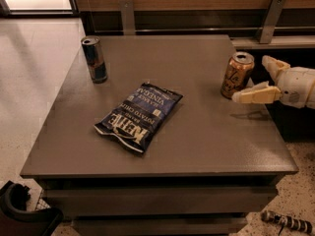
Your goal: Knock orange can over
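The orange can (236, 74) stands on the grey table (197, 132) near its right edge, upright. My gripper (252, 79) comes in from the right, just to the right of the can. It is open: one cream finger (253, 95) reaches to the can's lower right side, the other (273, 65) sits behind and to the right of the can. The can is not held.
A slim blue-and-silver can (94, 59) stands upright at the table's back left. A dark blue chip bag (139, 115) lies flat in the middle. A wooden wall with metal brackets runs behind the table. A dark object (19, 213) sits on the floor at the lower left.
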`<state>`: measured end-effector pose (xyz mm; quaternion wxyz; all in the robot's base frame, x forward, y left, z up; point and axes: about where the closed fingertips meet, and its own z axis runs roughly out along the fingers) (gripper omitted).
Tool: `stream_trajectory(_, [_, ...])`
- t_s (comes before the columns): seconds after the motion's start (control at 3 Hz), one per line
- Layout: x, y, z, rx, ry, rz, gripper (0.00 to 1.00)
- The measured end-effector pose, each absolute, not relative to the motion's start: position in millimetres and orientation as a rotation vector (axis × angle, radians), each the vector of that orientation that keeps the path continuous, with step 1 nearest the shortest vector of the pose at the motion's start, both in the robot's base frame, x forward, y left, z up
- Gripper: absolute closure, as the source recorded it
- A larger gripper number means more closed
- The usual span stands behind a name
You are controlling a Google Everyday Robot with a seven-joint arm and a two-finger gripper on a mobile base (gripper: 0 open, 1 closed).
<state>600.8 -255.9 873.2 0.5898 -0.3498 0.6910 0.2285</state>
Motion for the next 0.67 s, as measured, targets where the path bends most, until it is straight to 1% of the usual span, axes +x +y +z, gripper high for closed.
stream_trajectory(0.33, [600.9,-251.5,868.6,-0.810,1.596,0.545,0.10])
stream_trajectory(0.67, [601.4,-244.0,864.1,-0.820,1.591,0.555,0.34])
